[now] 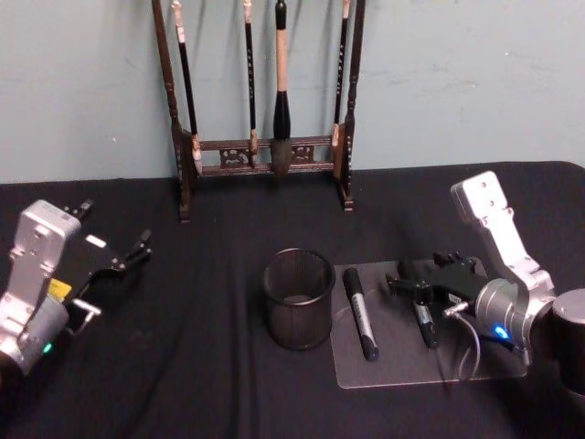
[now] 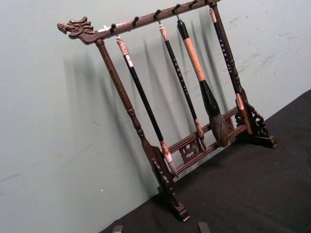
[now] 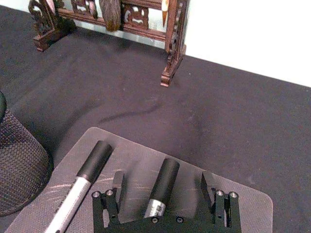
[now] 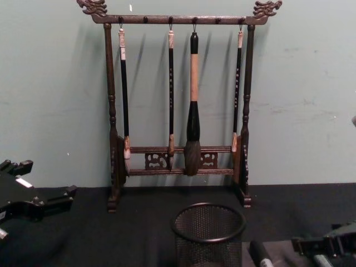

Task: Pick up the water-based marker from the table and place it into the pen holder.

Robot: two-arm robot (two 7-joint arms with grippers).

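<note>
1. A dark wooden brush rack [image 4: 110,111] stands upright, close before a pale blue-green wall [image 4: 300,100].
2. Its top bar [image 4: 178,19] ends in a carved dragon head [image 4: 92,6] at each side.
3. Four brushes hang tip-down from hooks on the top bar: three thin brushes [image 4: 123,83] and one thick brush [image 4: 193,117], second from the right, with a tan grip and a dark bushy tip.
4. The thick brush's tip hangs in front of the two lower rails [image 4: 150,149], between which sit carved panels [image 4: 157,161].
5. The wall shows faint scuffs.

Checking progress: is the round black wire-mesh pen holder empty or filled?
Empty: the pen holder shows bare mesh inside; both black markers lie on the grey mat beside it.
</note>
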